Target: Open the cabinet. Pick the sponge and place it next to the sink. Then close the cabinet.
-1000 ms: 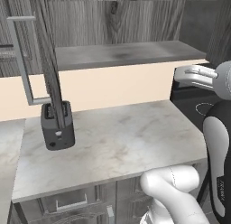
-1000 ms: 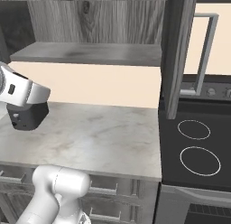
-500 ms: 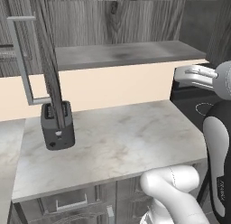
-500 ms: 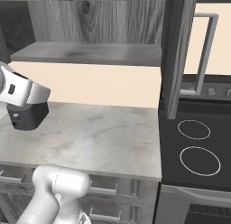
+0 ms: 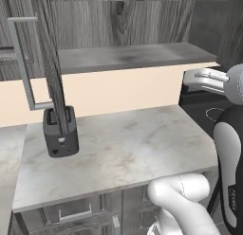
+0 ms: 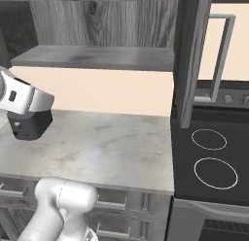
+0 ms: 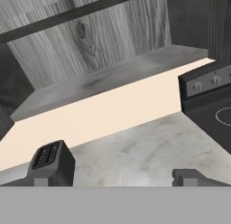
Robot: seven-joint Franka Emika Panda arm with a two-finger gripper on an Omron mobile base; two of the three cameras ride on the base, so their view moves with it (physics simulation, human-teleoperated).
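With both doors swung wide, the cabinet (image 5: 128, 25) stands open above the counter (image 5: 118, 153), its wood-grain back wall and grey bottom shelf (image 5: 128, 56) bare to the eye. Its left door (image 5: 50, 63) shows edge-on in the left base view, the silver handle (image 5: 23, 63) jutting out to the left of it, and the door's lower end hangs in front of the toaster (image 5: 60, 132). Seen from the right base view, the right door (image 6: 190, 60) also shows edge-on, its handle (image 6: 221, 60) sticking out over the stove (image 6: 211, 157).

Where the sponge is, I cannot tell; no yellow lump appears on the shelf or the counter. The black toaster sits at the counter's left end, close to the cream wall (image 5: 123, 94), and the marbled top to its right runs as far as the stove's edge.

Looking along the hand, the gripper (image 7: 117, 180) has its two dark fingertips (image 7: 187, 177) set far apart at the bottom of the picture, with nothing between them. It faces the open cabinet from above the counter, with the toaster low on the left of that view and the stove knobs (image 7: 205, 84) at the right.
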